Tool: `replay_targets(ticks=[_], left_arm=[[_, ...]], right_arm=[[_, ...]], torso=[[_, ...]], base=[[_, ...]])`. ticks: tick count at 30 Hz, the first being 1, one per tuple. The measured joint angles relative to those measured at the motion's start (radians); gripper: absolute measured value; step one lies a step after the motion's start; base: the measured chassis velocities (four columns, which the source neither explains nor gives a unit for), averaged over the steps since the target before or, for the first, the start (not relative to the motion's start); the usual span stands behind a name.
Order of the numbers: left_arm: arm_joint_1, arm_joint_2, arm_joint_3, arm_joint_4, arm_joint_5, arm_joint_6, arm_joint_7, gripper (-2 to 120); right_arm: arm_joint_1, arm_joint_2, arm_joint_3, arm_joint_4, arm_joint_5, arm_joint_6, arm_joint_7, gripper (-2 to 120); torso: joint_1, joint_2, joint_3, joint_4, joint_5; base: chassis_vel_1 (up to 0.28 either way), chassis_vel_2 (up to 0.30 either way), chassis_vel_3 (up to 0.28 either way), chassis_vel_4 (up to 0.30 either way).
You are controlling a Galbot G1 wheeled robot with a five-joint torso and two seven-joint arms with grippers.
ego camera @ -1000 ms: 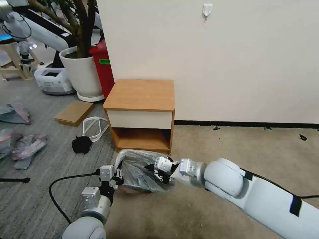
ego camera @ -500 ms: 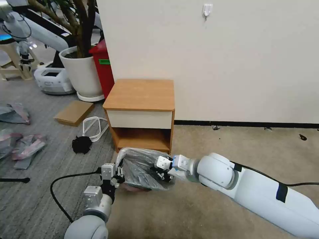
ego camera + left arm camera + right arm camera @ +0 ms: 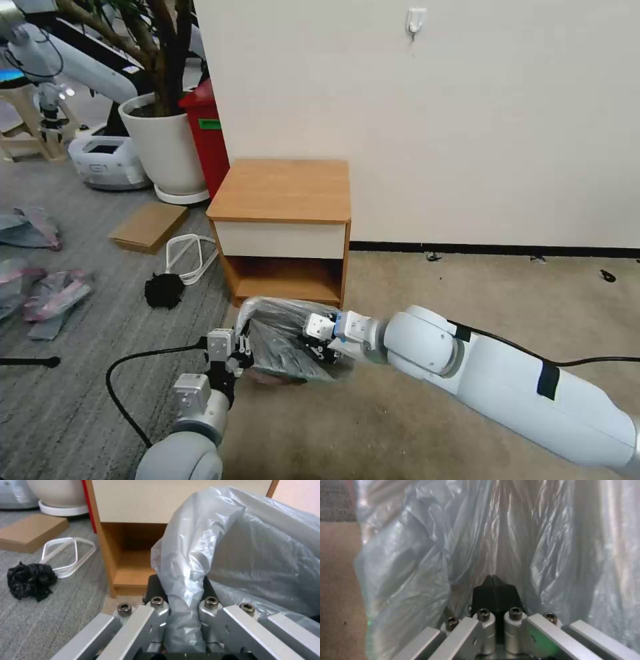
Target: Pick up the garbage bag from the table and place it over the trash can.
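change: right gripper (image 3: 319, 339) pushed farther left into the garbage bag (image 3: 280, 330) than a second ago.
bag: translucent grey, crinkled, puffed over the floor before the table (image 3: 280, 193).
left gripper (image 3: 241, 347): fingers pinching a bag fold.
right fingers: pressed together against plastic.

The bag (image 3: 283, 333) drapes over the trash can, hiding it; whether the right gripper (image 3: 494, 590) pinches plastic is unclear.
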Motion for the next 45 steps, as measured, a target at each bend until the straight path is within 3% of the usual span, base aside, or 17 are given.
replay_targets(ticks=[45], left_arm=[[-0.011, -0.010, 0.007, -0.002, 0.001, -0.001, 0.001, 6]], right_arm=[[0.197, 0.181, -0.217, -0.231, -0.048, 0.000, -0.002, 0]], torso=[[0.000, 0.000, 0.000, 0.0001, 0.0000]], base=[[0.000, 0.000, 0.000, 0.000]])
